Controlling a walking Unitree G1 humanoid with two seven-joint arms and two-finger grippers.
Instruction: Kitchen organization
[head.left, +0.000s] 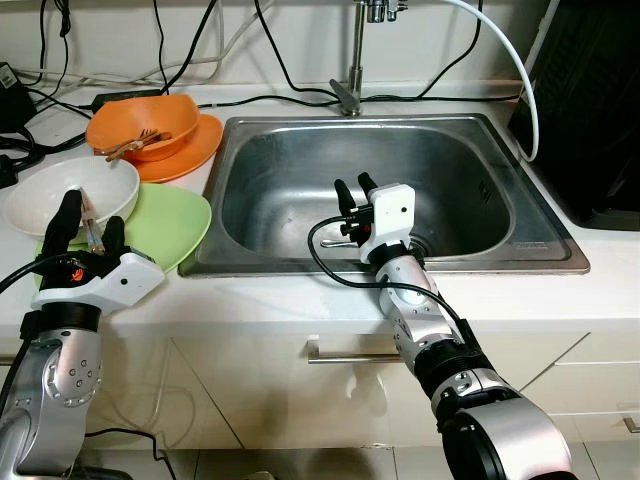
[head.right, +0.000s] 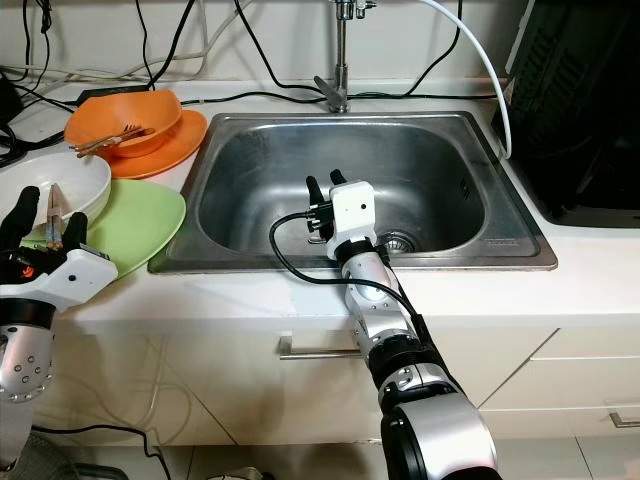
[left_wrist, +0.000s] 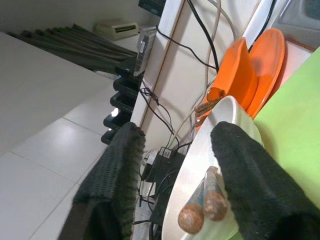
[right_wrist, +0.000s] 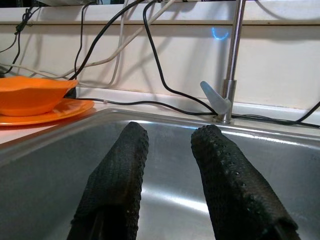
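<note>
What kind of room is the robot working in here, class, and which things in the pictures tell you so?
Most likely a home kitchen: a steel sink with a tap set into a white counter, and bowls on plates beside it, such as the orange bowl.

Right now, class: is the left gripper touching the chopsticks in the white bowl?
Cannot tell. Left wrist view: chopsticks lie against one finger's edge, gap or contact unclear.
</note>
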